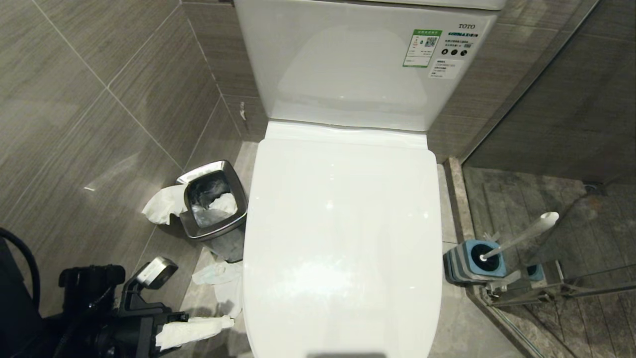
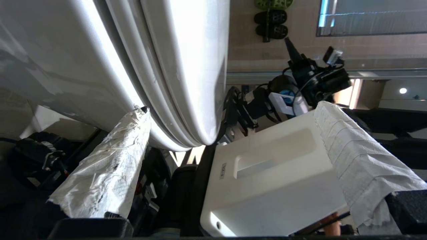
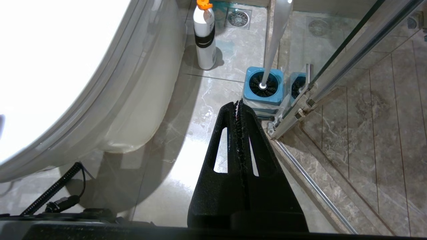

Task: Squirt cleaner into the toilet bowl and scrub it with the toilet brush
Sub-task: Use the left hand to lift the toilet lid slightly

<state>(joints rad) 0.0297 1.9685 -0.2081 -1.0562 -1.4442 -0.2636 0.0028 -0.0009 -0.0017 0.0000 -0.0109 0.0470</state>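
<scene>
The shut lid [image 1: 343, 238] hides the toilet bowl; left gripper [image 2: 233, 160] fingers wide, right gripper [image 3: 241, 110] fingers pressed together.

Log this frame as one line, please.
lid: closed | left gripper: open, paper-wrapped fingers, at lid's front edge | right gripper: shut, idle | toilet brush: in holder

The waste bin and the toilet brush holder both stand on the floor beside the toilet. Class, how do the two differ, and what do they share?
The waste bin is dark grey with a shiny rim; the brush holder is grey-ribbed with a blue top. The waste bin holds crumpled paper, with more paper lying around it; the brush holder holds the toilet brush, whose handle leans out. The waste bin stands on the robot's left of the toilet, the brush holder on its right. Both are squarish, open-topped containers.
</scene>
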